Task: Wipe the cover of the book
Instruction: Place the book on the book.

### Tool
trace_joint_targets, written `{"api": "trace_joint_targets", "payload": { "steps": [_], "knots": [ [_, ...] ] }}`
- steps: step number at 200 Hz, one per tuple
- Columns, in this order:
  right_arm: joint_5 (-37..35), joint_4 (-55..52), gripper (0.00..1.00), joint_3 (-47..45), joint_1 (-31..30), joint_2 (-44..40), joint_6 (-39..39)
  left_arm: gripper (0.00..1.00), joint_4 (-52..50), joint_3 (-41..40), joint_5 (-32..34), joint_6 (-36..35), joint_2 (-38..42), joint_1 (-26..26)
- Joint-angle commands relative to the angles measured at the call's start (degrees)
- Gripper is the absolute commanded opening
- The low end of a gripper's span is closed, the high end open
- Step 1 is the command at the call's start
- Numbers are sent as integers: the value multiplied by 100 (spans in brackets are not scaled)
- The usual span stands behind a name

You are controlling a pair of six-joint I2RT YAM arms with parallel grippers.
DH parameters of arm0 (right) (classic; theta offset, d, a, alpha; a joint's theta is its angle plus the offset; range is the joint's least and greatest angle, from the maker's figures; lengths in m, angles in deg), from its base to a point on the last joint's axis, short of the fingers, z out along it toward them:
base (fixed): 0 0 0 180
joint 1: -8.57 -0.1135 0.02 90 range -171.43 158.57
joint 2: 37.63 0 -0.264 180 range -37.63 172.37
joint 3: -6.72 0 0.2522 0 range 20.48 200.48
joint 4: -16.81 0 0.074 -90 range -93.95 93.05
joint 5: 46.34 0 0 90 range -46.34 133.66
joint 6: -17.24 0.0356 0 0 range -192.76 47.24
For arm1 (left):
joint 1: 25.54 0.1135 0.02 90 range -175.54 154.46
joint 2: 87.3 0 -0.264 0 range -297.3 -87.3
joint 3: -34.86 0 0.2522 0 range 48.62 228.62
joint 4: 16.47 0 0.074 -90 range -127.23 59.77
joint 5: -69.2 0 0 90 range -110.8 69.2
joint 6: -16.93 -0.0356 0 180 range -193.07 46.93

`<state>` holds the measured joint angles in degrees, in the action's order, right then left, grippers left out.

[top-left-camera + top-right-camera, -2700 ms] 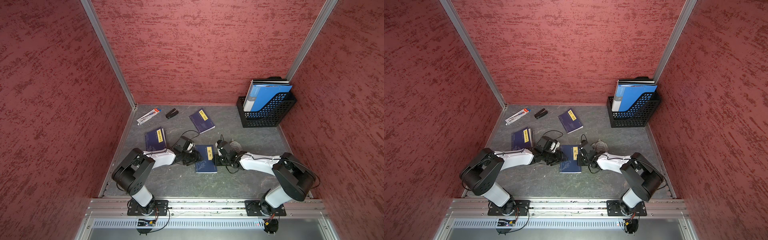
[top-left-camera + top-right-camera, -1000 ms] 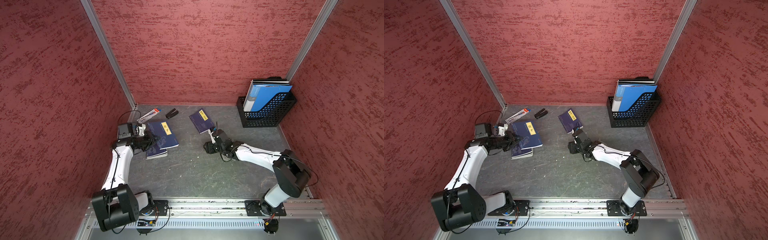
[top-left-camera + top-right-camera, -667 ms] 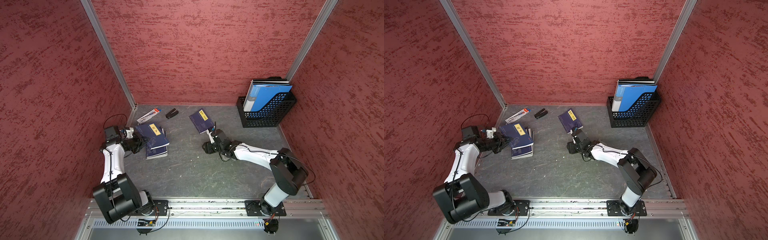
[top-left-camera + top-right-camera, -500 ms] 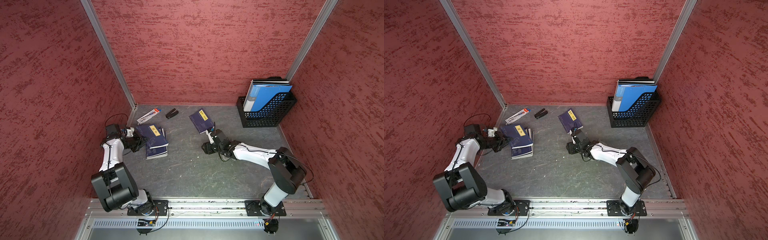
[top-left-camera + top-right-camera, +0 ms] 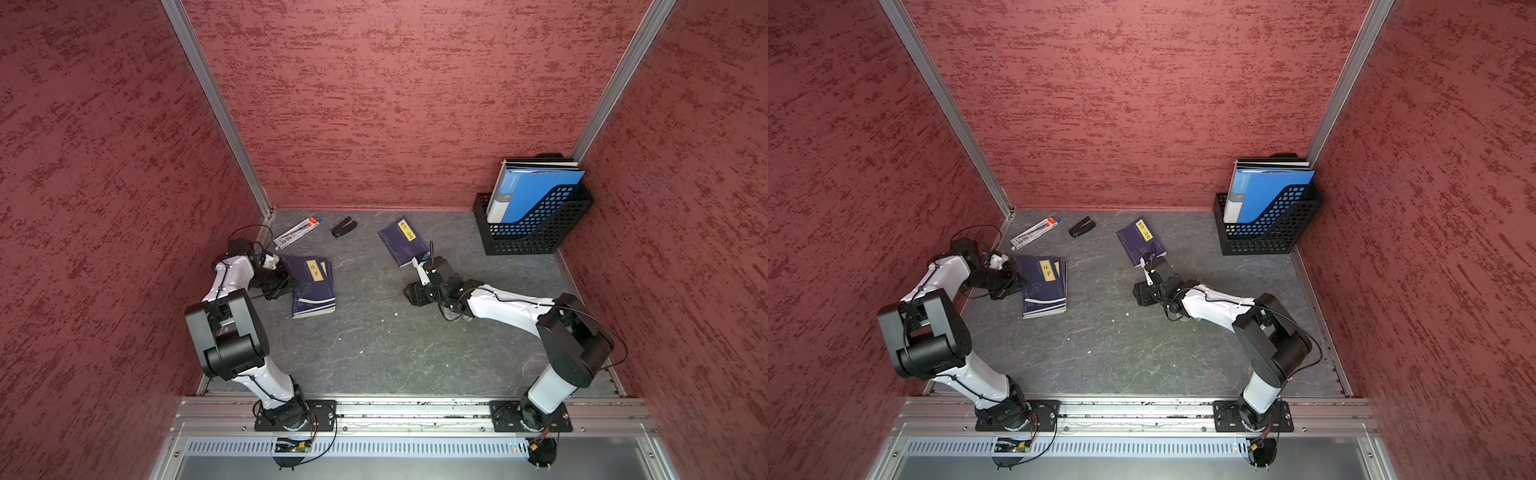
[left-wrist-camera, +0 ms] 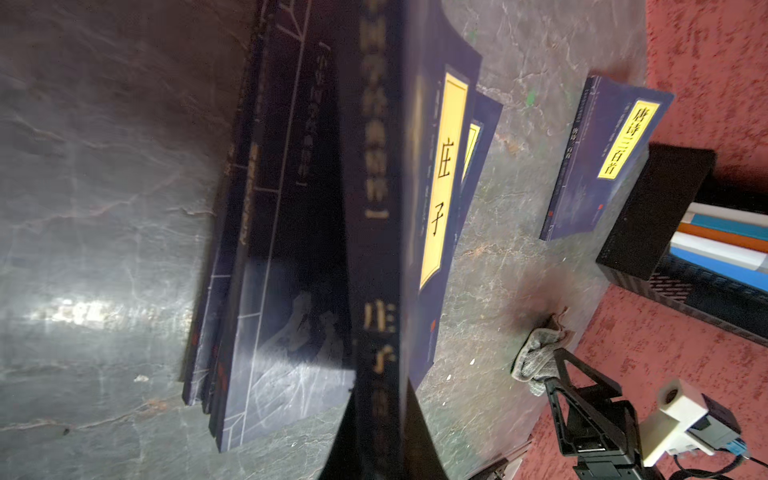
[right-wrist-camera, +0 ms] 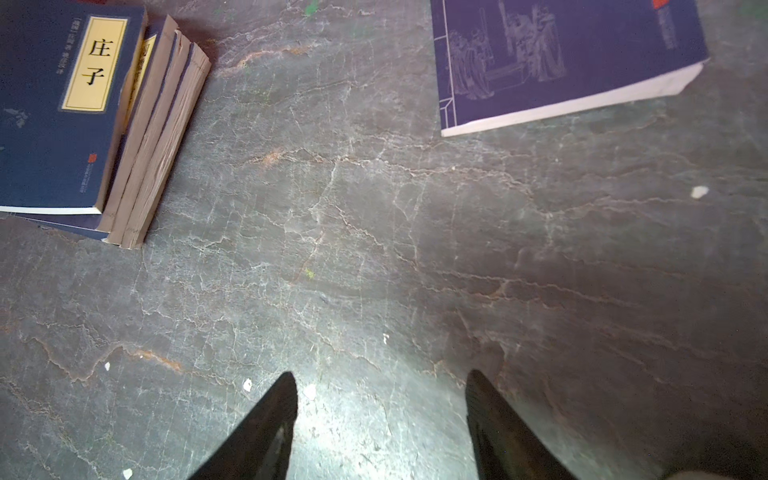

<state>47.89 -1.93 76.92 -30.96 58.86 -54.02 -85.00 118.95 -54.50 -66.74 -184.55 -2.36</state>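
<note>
Book [image 5: 312, 272], dark blue, yellow label, atop stack [image 5: 314, 306] at bench's [image 5: 374, 353] left side; left jaws clamped on its spine edge; right jaws apart, empty, well to its right; cloth [image 6: 536, 357] lies near them, not held.

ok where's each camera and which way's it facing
Top views: above the front rail, looking down; left arm and right arm show whole.
Left wrist: against the top book the left end effector grips, facing rag and rack; right arm's tip shows.
Right wrist: low over the table, looking across it; open right end effector shows.
Shared: both wrist views show top book and lone book.
</note>
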Motion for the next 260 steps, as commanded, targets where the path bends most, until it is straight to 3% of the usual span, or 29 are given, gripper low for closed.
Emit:
{"api": "trace_joint_targets", "payload": {
  "steps": [1, 87, 233, 260],
  "knots": [
    [139, 231, 65, -78, 33, -32, -84, 0, -362, 258, 593, -327, -254, -241],
    [223, 371, 66, -307, 103, -180, -93, 0, -719, 738, 1793, -506, -736, -621],
    [262, 405, 67, -408, 141, -166, -92, 0, -887, 1088, 2265, -617, -1124, -892],
    [263, 414, 67, -419, 150, -162, -90, 4, -918, 1097, 2406, -598, -1190, -929]
  ]
}}
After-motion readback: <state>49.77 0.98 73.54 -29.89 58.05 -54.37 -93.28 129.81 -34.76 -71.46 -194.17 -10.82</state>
